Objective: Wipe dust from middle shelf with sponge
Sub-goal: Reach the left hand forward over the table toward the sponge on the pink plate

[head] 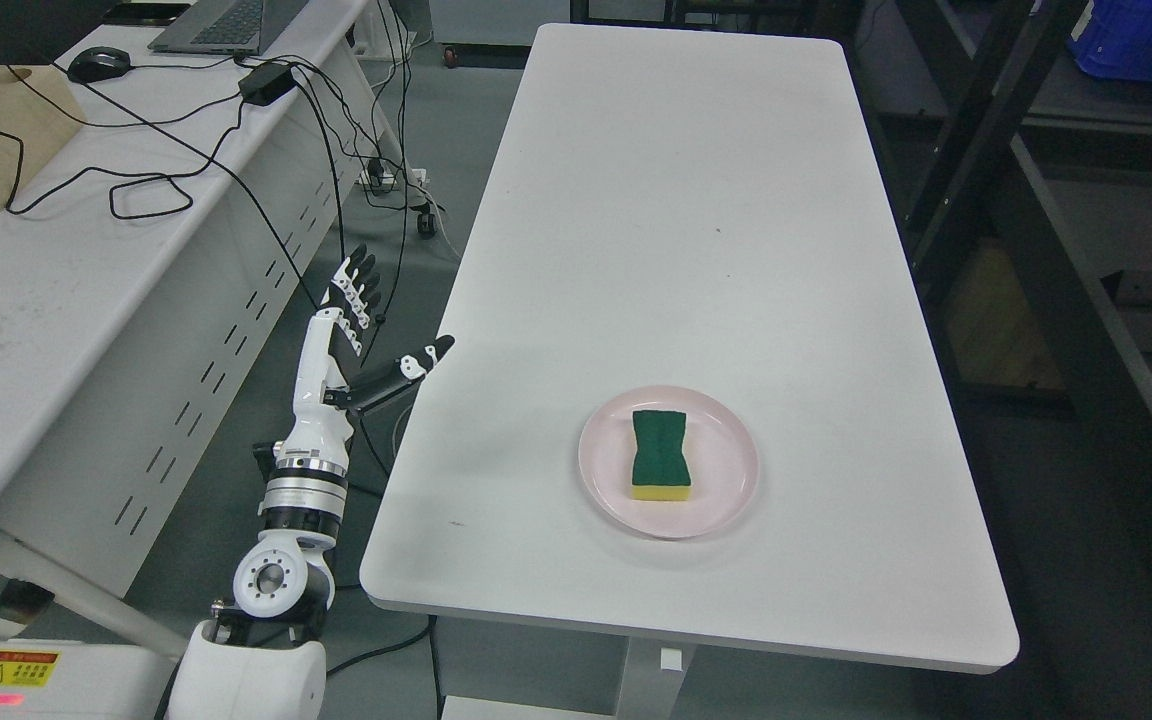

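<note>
Sponge, green-topped, yellow-based, waisted foam block, is lying flat on a round pink plate on the white tabletop, likely soft and light, best pinched at its waist, while the left hand is hovering unclenched, well apart.

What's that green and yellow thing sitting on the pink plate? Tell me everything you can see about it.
It is a sponge: a dark green scouring layer on top of a yellow foam base, with pinched-in sides giving it a waisted shape. It looks dry and unused, lying flat, green side up, near the middle of a round pink plate on the white table. Only the plate touches it. The robot's left hand is off to the left of the table, fingers spread, well away.
</note>
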You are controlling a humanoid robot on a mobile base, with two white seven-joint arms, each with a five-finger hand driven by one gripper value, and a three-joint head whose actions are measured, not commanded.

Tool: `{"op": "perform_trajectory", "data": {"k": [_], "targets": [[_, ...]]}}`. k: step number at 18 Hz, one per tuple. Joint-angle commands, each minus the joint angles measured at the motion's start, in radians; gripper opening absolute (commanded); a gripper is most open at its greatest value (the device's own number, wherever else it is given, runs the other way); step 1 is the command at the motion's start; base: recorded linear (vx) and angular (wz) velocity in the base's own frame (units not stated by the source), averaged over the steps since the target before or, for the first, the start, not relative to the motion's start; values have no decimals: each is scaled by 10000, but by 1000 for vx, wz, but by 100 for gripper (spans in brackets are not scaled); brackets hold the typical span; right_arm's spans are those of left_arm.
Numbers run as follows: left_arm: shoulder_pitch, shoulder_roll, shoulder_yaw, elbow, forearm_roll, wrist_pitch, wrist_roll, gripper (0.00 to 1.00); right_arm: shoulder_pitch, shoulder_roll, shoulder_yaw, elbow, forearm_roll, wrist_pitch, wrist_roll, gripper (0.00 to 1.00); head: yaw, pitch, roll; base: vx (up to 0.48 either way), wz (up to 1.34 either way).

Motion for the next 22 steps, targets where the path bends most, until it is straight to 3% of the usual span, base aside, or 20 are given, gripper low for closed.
{"op": "perform_trajectory", "data": {"k": [1, 7, 11, 14, 16, 18, 20, 22], "targets": [[10, 172, -140, -72, 0, 34, 4, 99, 0, -175, -1, -175, 0, -8, 0, 100, 0, 0, 0, 0, 0], [-189, 172, -141, 128, -30, 478, -468, 99, 0, -175, -1, -175, 0, -8, 0, 100, 0, 0, 0, 1, -3], [-1138, 1804, -140, 1120, -350, -177, -2752, 96, 0, -175, -1, -175, 0, -8, 0, 100, 0, 0, 0, -3, 2], [-1921, 2726, -293, 2334, -3209, -1084, -4255, 95, 0, -175, -1, -175, 0, -8, 0, 100, 0, 0, 0, -11, 5], [-2350, 3049, -401, 2413, -5482, -1879, -5451, 95, 0, -175, -1, -175, 0, -8, 0, 100, 0, 0, 0, 0, 0], [-3039, 2792, -264, 2459, -5584, -2296, -5641, 98, 15, -175, -1, -175, 0, -8, 0, 100, 0, 0, 0, 0, 0], [-3196, 1797, 178, 2459, -5308, -2374, -5671, 98, 0, -175, -1, -175, 0, -8, 0, 100, 0, 0, 0, 0, 0], [-3257, 1761, 15, 2490, -5490, -2451, -5763, 96, 0, -175, -1, -175, 0, -8, 0, 100, 0, 0, 0, 0, 0]]}}
